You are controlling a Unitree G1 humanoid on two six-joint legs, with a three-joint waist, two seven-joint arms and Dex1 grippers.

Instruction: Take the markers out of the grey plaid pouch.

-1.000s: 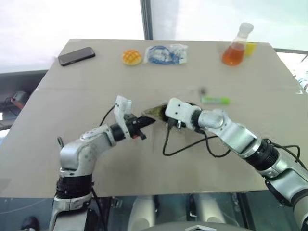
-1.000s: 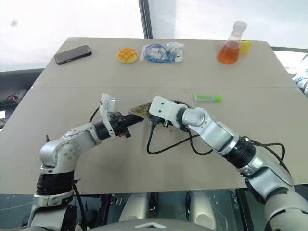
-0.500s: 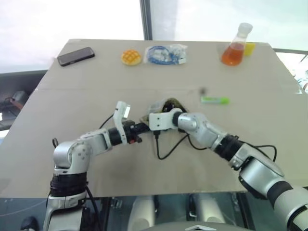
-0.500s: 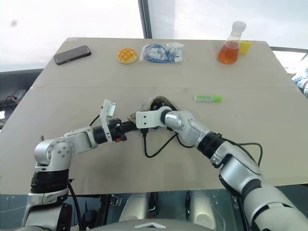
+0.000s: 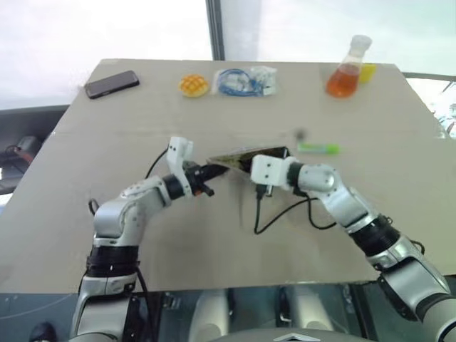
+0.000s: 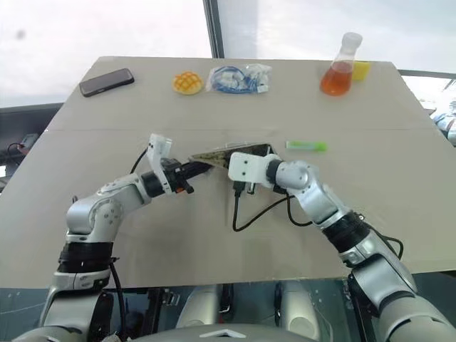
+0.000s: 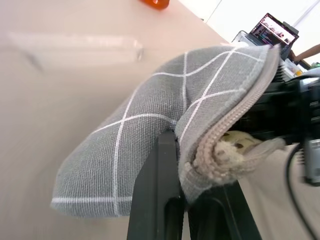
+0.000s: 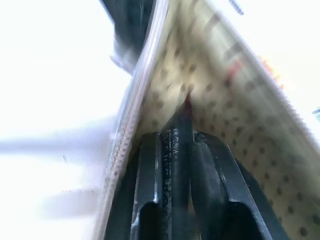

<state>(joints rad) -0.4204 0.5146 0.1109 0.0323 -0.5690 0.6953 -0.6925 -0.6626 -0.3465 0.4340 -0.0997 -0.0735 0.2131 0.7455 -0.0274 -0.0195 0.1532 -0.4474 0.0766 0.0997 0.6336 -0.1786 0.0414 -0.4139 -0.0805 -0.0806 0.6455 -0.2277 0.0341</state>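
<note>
At frame centre, the grey plaid pouch point(image 5: 246, 154) hangs above the table point(image 5: 214, 235), its edge pinched in the closed left gripper point(image 5: 211, 172). The right gripper point(image 8: 175, 145), inside the pouch, is clamped on the black marker point(image 8: 179, 150). The green highlighter point(image 5: 318, 149) lies on the table right of centre.

pouch point(image 7: 150, 130): grey, white grid | lining point(image 8: 225, 125): cream, dark dots | highlighter point(image 5: 318, 148): green

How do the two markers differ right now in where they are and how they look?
The light-green marker lies flat on the bare table, out of the grey plaid pouch; the black marker sits inside the pouch's dotted lining.
The green one is free of both grippers; the black one is pinched by the right gripper.
The green one is pale; the black one is dark with a red end.
</note>
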